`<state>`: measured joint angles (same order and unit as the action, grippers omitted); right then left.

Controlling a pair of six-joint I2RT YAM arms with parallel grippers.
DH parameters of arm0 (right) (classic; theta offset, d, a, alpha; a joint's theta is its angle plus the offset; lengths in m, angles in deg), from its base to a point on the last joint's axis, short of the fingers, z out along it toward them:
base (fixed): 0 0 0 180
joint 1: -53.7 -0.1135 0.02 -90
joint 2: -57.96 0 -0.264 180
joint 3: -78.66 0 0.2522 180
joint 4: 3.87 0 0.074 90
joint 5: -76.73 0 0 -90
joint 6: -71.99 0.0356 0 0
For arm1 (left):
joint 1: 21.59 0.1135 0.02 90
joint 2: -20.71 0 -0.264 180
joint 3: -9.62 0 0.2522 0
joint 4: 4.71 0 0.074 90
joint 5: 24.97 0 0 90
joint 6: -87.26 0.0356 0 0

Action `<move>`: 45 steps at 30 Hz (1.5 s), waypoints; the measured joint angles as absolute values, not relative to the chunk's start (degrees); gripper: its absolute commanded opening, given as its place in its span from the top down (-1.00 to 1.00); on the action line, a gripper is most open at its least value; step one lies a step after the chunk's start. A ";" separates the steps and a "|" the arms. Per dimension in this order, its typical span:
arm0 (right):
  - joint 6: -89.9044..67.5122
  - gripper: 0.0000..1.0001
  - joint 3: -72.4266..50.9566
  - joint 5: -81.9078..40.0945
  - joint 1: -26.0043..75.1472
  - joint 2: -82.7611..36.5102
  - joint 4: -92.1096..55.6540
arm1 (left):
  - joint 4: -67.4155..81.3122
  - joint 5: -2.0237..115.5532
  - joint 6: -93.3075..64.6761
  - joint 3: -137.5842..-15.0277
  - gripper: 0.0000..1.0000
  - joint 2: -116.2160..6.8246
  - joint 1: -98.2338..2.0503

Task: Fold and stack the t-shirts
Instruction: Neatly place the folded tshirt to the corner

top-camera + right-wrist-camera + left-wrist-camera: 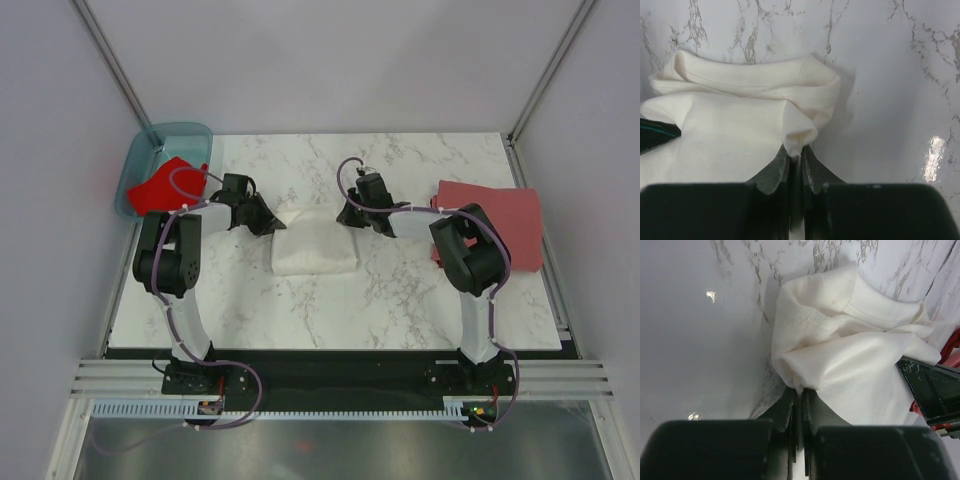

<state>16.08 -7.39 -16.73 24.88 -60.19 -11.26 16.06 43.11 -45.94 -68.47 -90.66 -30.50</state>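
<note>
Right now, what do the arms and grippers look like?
The left arm and right arm match: white links, black joint housings, a purple cable looping along each. The left gripper and right gripper have black, wedge-shaped fingers tapering to thin tips.

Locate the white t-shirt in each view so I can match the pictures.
Top external: white t-shirt at table centre, between left gripper and right gripper.
Left wrist: white t-shirt fills centre and right, a fold pinched at the bottom.
Right wrist: white t-shirt covers left and centre, a corner pinched at the bottom.
Shared landmark: the marble table beneath it.
</note>
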 measured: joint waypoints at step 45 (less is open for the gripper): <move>13.65 1.00 6.49 -20.23 73.60 -8.19 -43.00 | 9.98 63.16 -54.39 -99.36 0.96 -94.03 -78.39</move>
